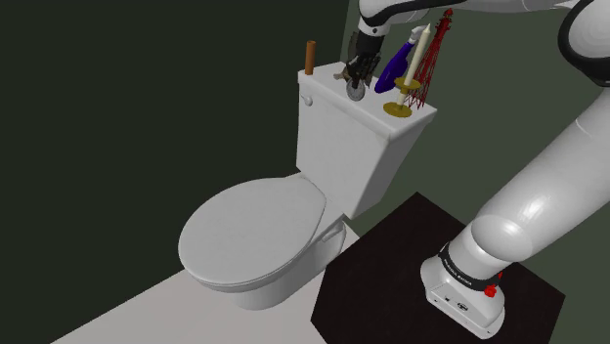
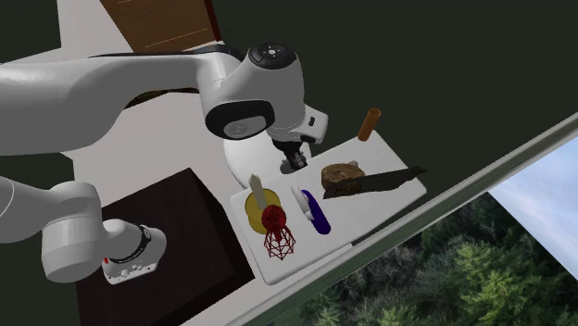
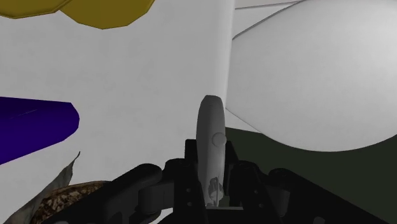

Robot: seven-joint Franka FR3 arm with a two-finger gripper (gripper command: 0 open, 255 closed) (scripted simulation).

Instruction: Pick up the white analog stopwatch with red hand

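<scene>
Where the pincer (image 1: 356, 78) hangs over the toilet tank lid (image 2: 363, 219), we see things crowding close: a purple thing (image 1: 396, 66) just beside it, a candle on a gold dish (image 1: 399, 106) and a red wire frame (image 1: 437, 47) beyond that, and a brown peg (image 1: 310, 57) on its other side. We find the pincer clamped on the stopwatch (image 3: 210, 130), a pale grey disc seen edge-on between its fingers. We cannot tell its hand's colour.
</scene>
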